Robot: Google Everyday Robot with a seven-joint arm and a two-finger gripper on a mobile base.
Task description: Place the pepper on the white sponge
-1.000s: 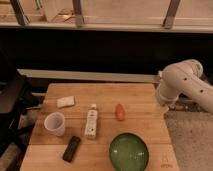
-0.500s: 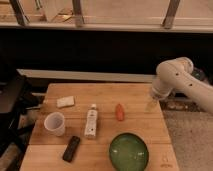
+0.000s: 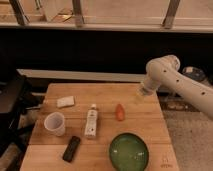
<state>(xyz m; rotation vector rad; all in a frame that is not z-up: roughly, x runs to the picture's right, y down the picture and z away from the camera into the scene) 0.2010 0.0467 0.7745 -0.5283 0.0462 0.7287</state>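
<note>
In the camera view the fingers hang over the far right part of the wooden desk at the tip of the white arm. They are spread apart, empty and touching nothing. The pepper lies on the desk near them, a little toward the camera and to the picture's left. The white sponge lies flat well apart from them, at the desk's left side. Between sponge and pepper lies a white tube. Farther from the fingers are a white cup, a black remote-like object and a green bowl. Beyond the fingers a dark wall runs under bright windows.
</note>
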